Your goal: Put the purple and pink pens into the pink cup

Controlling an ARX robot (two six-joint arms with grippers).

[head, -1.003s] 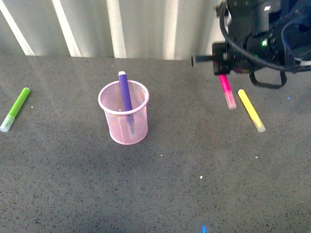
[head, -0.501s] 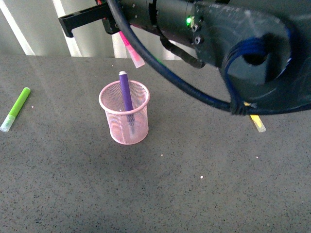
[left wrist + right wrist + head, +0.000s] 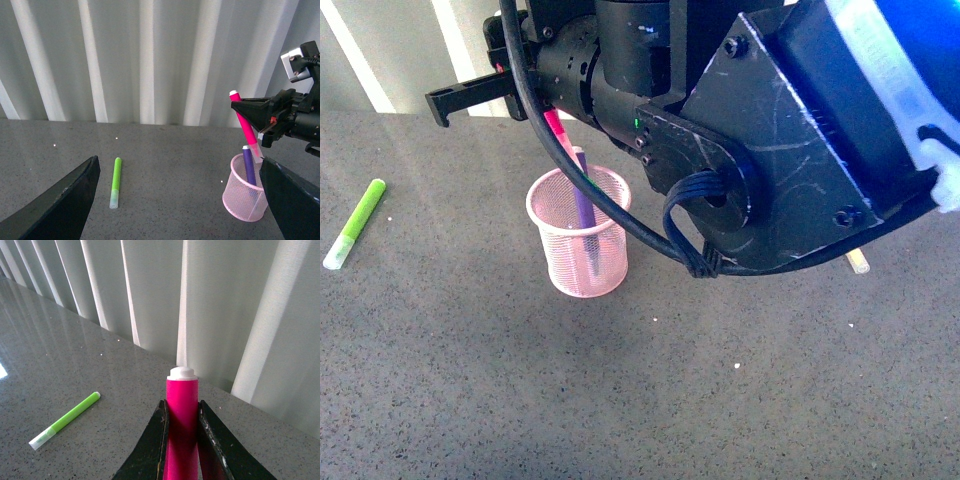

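Observation:
The pink cup [image 3: 578, 262] [image 3: 242, 202] stands on the grey table with the purple pen [image 3: 584, 210] [image 3: 248, 167] upright inside it, top above the rim. My right gripper [image 3: 455, 95] [image 3: 237, 105] [image 3: 182, 410] is shut on the pink pen [image 3: 558, 135] [image 3: 245, 127] [image 3: 182, 405]. That pen hangs tilted, its lower end just over the cup's mouth beside the purple pen's top. My left gripper [image 3: 177, 210] is open and empty, high over the table, well short of the cup.
A lime-green marker [image 3: 355, 222] [image 3: 115, 181] [image 3: 65, 420] lies on the table left of the cup. One end of a yellow marker [image 3: 858, 262] shows at the right behind my right arm. A ribbed white wall runs along the table's far edge.
My right arm swung from the right side of the table to above the cup, carrying the pink pen, then lowered its end to the cup's mouth.

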